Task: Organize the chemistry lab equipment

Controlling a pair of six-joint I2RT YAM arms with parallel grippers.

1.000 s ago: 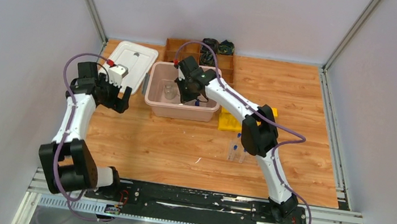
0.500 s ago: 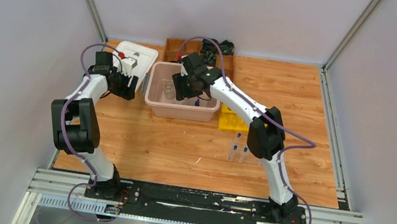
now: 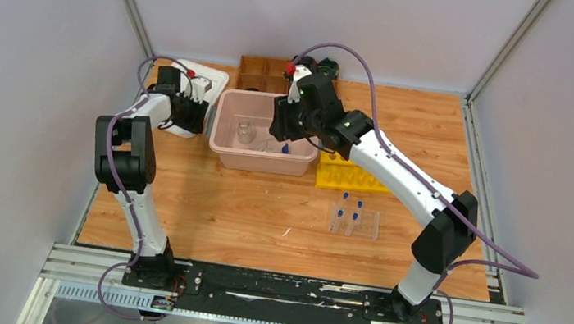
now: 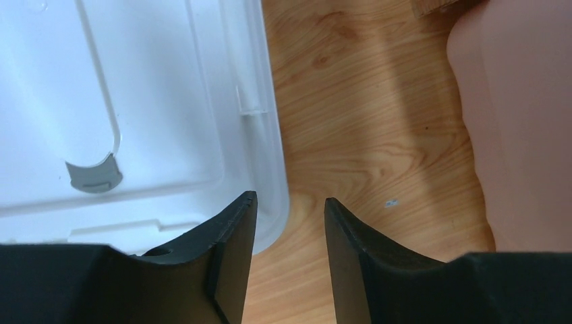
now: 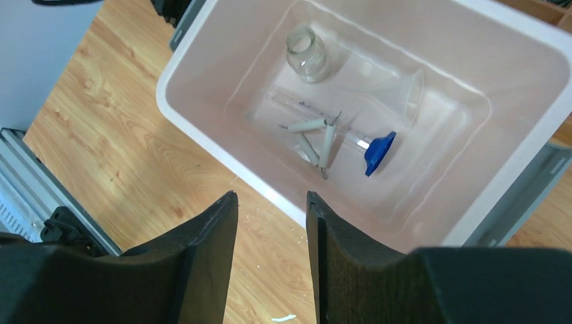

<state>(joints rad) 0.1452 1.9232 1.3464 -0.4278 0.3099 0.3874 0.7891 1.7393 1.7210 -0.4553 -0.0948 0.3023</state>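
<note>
The left arm is folded tight with its elbow raised, and the left gripper [image 4: 290, 226] points down at the right rim of the white lid [image 4: 135, 101], fingers partly apart and empty. The right arm reaches long across the table to the pink bin [image 5: 216, 135], where the right gripper [image 5: 270, 223] hangs over the near rim, fingers narrowly apart, holding nothing. In the bin lie a glass jar [image 5: 307, 54], a clear funnel [image 5: 398, 84], the white triangle [image 5: 313, 138] and a small blue piece [image 5: 379, 152]; the blue-capped tubes [image 3: 351, 215] stand on the table well apart from it.
</note>
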